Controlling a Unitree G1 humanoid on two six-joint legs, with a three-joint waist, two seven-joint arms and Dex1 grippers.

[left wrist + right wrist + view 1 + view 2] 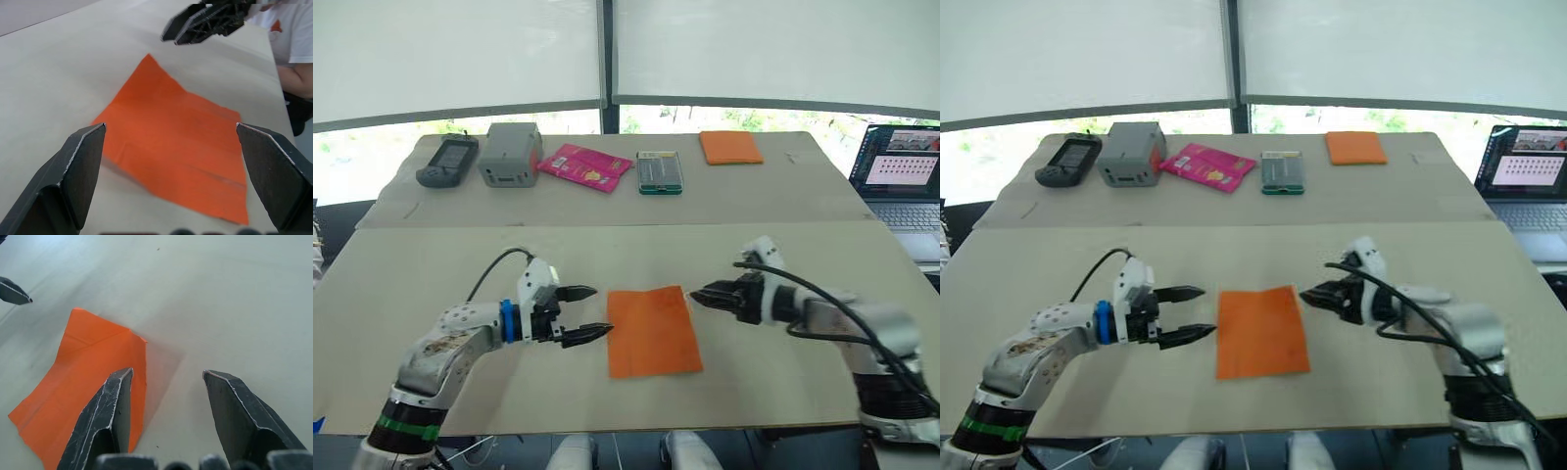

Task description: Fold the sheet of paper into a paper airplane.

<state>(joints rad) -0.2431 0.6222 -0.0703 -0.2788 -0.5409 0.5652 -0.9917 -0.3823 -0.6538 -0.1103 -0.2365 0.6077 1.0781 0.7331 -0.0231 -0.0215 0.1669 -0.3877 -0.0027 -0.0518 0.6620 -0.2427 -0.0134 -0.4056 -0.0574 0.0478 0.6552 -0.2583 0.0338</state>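
The sheet of paper is bright orange with faint creases. It lies nearly flat on the near table, between my two grippers. My left gripper is open just off the sheet's left edge, fingers pointing at it. My right gripper is open at the sheet's far right corner, where the paper lifts slightly. One of its fingers hangs over that edge; I cannot tell if it touches. The paper airplane is out of view.
On the far table sit a black handheld device, a grey box, a pink packet, a green-edged case and a smooth orange rectangle. A laptop stands at the right. A person in a white shirt sits at the near edge of the table.
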